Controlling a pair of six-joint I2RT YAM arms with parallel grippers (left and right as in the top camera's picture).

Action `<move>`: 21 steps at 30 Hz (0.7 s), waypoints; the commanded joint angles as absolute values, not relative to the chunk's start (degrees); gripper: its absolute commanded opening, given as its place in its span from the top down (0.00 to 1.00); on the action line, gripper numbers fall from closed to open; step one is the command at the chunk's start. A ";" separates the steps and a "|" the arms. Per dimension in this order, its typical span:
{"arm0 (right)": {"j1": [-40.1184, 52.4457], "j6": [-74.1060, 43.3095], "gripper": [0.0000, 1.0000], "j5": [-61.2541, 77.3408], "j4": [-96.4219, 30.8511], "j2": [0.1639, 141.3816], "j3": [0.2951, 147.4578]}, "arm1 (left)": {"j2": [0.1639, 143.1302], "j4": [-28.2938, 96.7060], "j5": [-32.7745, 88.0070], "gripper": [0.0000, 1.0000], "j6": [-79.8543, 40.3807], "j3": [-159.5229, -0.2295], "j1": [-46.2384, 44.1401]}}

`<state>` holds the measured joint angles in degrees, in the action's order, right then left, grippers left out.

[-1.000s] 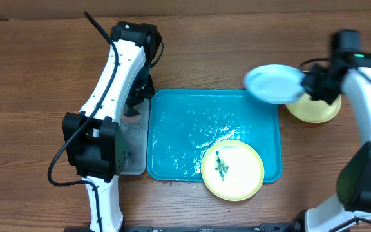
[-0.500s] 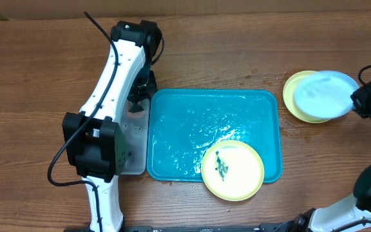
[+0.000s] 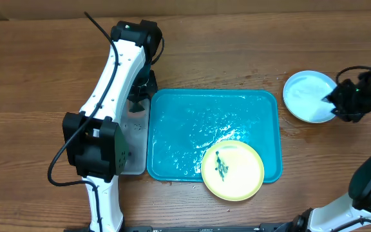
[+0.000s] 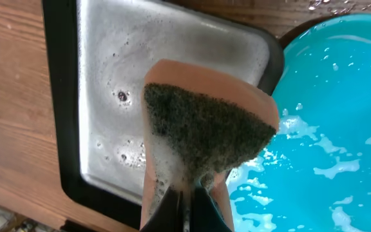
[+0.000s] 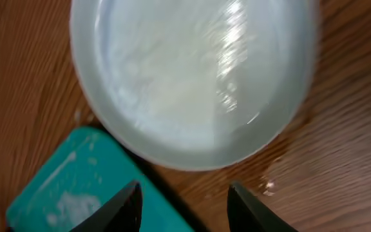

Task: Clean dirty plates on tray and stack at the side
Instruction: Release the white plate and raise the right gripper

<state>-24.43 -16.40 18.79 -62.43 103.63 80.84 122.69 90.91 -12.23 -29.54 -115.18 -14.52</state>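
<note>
The turquoise tray [image 3: 192, 129] lies mid-table, wet and foamy. A yellow-green plate [image 3: 232, 170] with a dark green smear rests on its front right corner, overhanging the rim. The light blue plate [image 3: 308, 95] lies on the wood right of the tray, covering the second yellow-green plate, which is hidden. It takes up the upper middle of the right wrist view [image 5: 192, 77]. My right gripper [image 3: 339, 103] [image 5: 184, 203] is open and empty just off that plate's edge. My left gripper [image 4: 189, 209] is shut on a foamy sponge [image 4: 205, 129] above the grey metal tray [image 4: 108, 84].
The small grey metal tray with a black rim [image 3: 133, 138] sits against the turquoise tray's left side, partly under the left arm. Water drops lie on the wood by the stacked plates. A corner of the turquoise tray shows in the right wrist view [image 5: 76, 193].
My right gripper carried the light blue plate right, set it on the yellow-green plate beside the tray, let go and drew back. The left arm has not moved.
</note>
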 commanded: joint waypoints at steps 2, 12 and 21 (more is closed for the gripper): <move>-17.08 -7.60 0.55 24.56 -65.06 99.79 82.74 | 121.38 89.12 -11.77 0.95 -24.38 -116.40 -14.70; 0.99 -7.01 0.51 24.03 -69.34 93.86 83.29 | 116.90 87.07 -9.52 0.95 -19.27 -116.40 -15.79; 4.80 -6.96 0.51 19.49 -72.99 93.86 83.29 | 108.60 85.80 -12.91 0.95 -21.63 -111.15 -16.53</move>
<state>4.78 -7.49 21.45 -72.69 94.78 82.11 112.42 87.00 -11.29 -20.88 -114.61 -16.53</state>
